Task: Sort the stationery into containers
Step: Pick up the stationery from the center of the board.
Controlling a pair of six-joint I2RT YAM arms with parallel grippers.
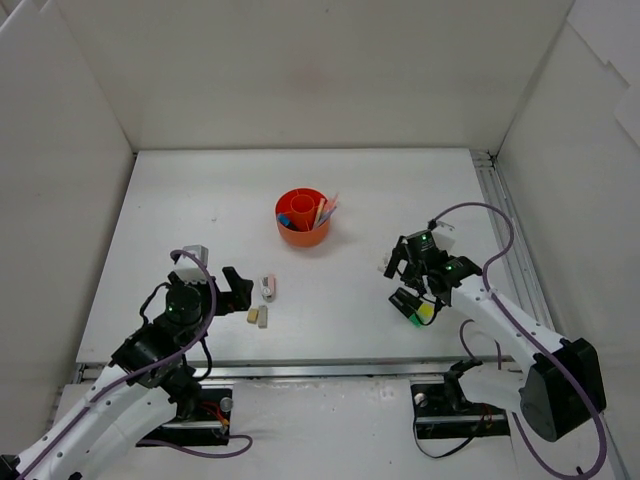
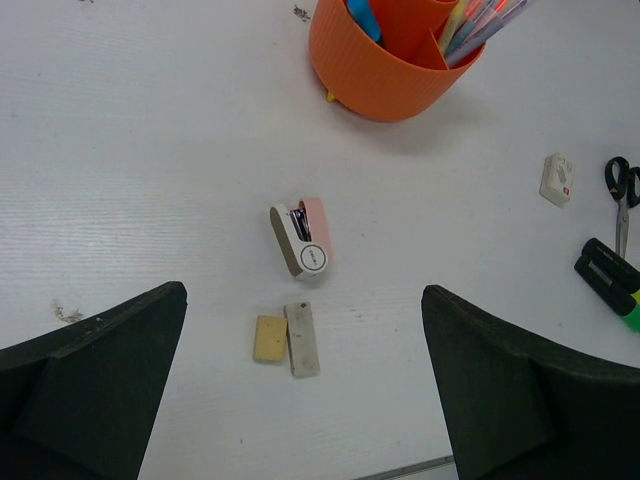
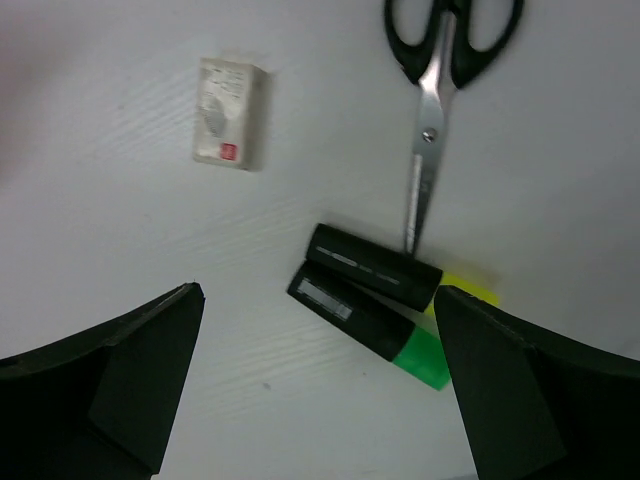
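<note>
Right gripper [image 3: 315, 295], spread wide and empty, hovers over two touching highlighters [image 3: 372, 267]. We should straddle the green-ended one [image 3: 345, 303] across its barrel, avoiding the scissors [image 3: 428, 130]

A: Position of the organiser [image 1: 302, 218]?
B: Mid-table [image 1: 400, 200], pens [image 2: 470, 20] standing inside. Stapler [image 2: 303, 238] lies nearer, to its left; two erasers [image 2: 270, 338] sit side by side before it.
A: Right side?
B: Two highlighters [image 3: 370, 265] touching; scissors [image 3: 440, 90] tips meet them; small block [image 3: 228, 127] beside.
</note>
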